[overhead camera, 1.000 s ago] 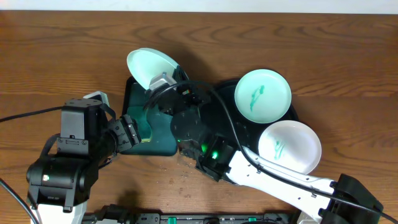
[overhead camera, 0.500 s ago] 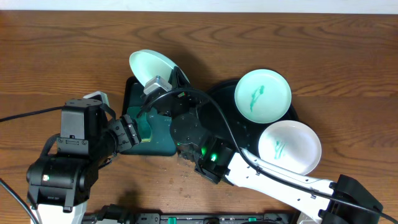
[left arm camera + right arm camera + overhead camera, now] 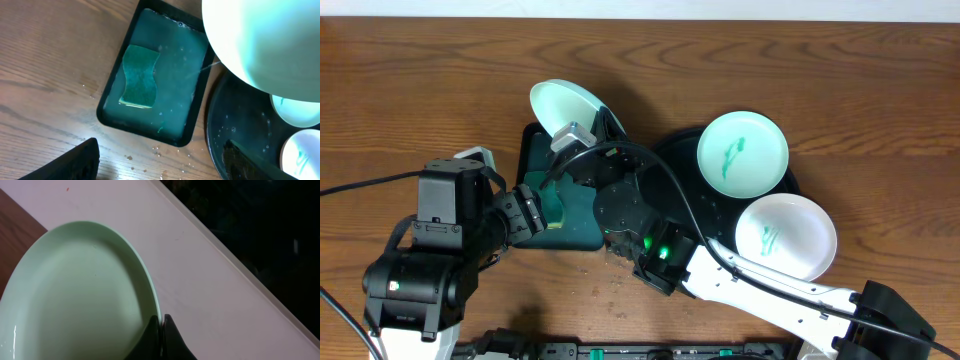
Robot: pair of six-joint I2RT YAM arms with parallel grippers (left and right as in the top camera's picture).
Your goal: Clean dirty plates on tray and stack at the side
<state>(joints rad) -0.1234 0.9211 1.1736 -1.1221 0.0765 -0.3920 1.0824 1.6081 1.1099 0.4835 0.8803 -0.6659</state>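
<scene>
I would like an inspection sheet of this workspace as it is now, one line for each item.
Surface: wood-grain table, small specks in front of the green tray.
Job's things: far smeared plate and near smeared plate on black tray; third plate lifted, tilted, above the green tray.
Clutter: sponge lying in the wet green tray.
Grippers: right gripper shut on third plate's rim; left gripper open, empty.
Cables: black cable across the table at left; looped cable above the black tray.
Surroundings: white surface beyond the table's far edge, dark area behind it.

sponge (image 3: 140,76) in small tray (image 3: 177,95) beside round tray (image 3: 235,125)
</scene>
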